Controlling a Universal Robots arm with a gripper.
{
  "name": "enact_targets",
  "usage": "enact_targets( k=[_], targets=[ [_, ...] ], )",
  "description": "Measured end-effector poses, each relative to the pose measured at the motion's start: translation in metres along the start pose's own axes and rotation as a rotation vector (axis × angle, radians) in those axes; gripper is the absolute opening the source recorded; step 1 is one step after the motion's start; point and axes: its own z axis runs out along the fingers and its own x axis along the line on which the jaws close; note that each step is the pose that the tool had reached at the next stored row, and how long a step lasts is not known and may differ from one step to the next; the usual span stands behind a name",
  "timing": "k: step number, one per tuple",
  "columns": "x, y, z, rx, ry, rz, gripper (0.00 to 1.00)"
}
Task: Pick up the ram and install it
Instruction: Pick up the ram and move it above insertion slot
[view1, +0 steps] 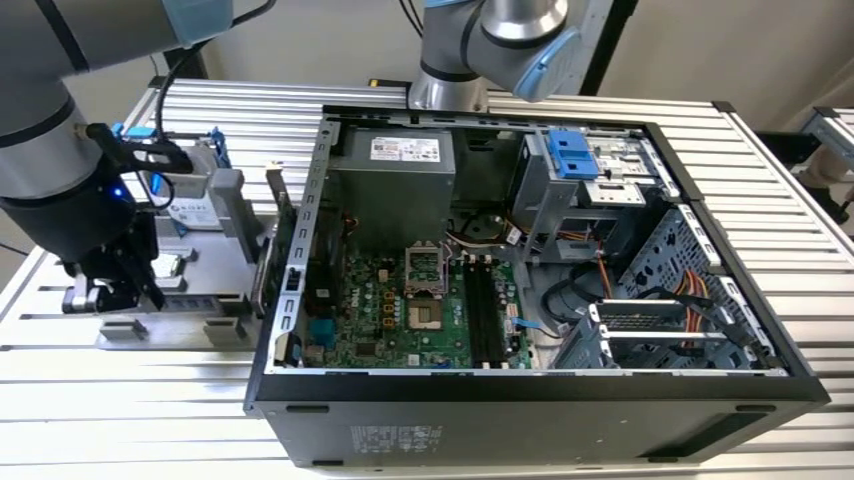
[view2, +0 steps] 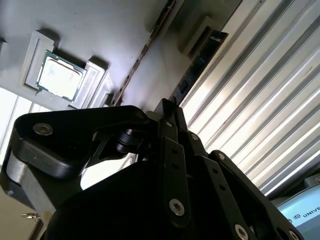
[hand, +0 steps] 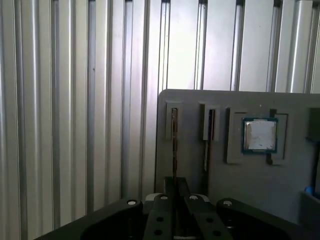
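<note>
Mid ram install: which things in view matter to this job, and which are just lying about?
Job: thin circuit-board ram stick edge-on in grey tray; long black motherboard slots; black hand, nearest that stick.
Lying about: small square silver processor chip; silver box-shaped hard drive with blue clips.

You have an open computer case lying on its side on the slatted metal table. Inside it, the green motherboard faces up, its long black slots just beside the square processor socket. The grey power supply sits at the far end. A drive cage with a blue clip stands toward the exterior view's right, with orange cables nearby. On the exterior view's left, just beside the case, you see a grey fixture plate carrying a silver hard drive with blue clips. In both wrist views, a small square silver processor chip lies in a pocket of that plate.
</note>
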Motion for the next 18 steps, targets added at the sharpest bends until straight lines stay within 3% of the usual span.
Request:
enact_targets(
  k=[18],
  targets=[
    [0.0003,0.0004,-0.0152,0.0073,0.0008,0.027,0.00]
  ],
)
